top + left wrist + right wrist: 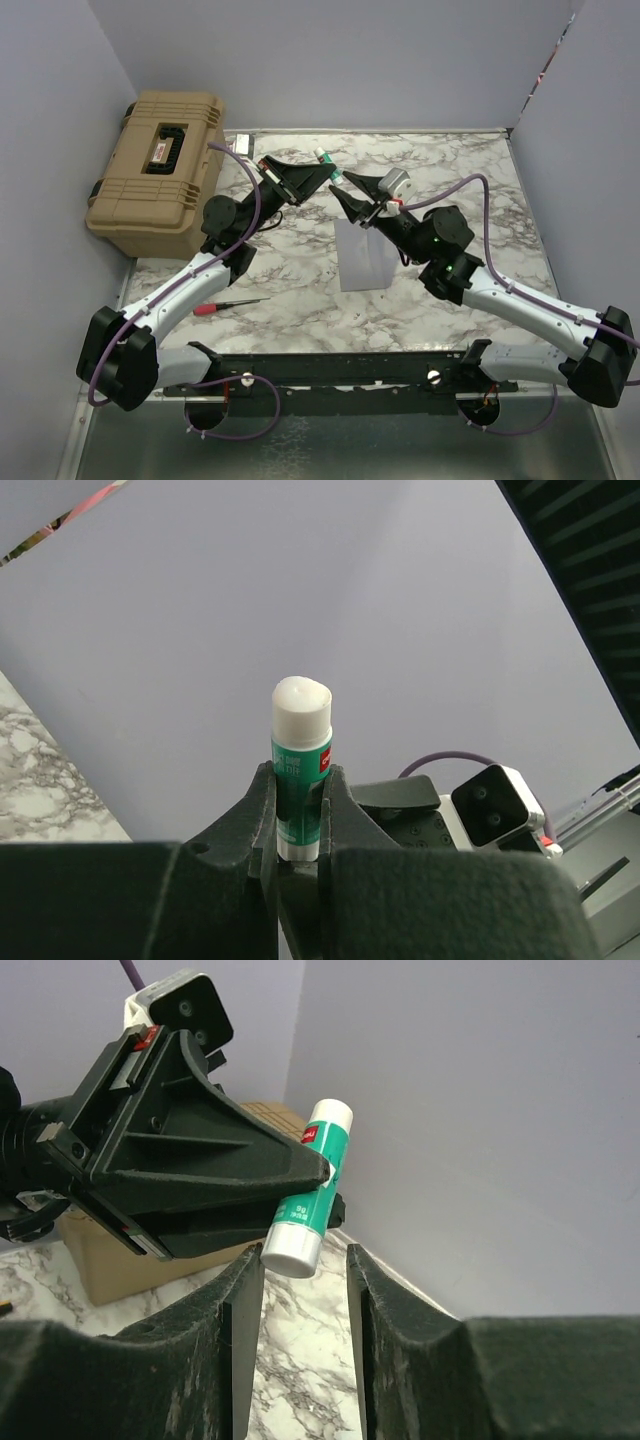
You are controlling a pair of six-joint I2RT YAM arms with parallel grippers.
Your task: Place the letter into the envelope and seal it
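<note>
The grey-lilac envelope (366,256) lies flat on the marble table (480,200), below both grippers. The letter is out of view. My left gripper (324,176) is raised over the back of the table and shut on a green glue stick (322,156) with white ends, gripping its green body (300,770). In the right wrist view the stick (310,1192) slants out of the left gripper (318,1174), lower white end toward me. My right gripper (305,1260) is open, with its fingertips (248,1265) just below that lower end, either side of it.
A tan hard case (160,170) stands at the back left. A red-handled screwdriver (226,305) lies near the left arm. Lilac walls close in the back and both sides. A black rail (340,368) runs along the near edge.
</note>
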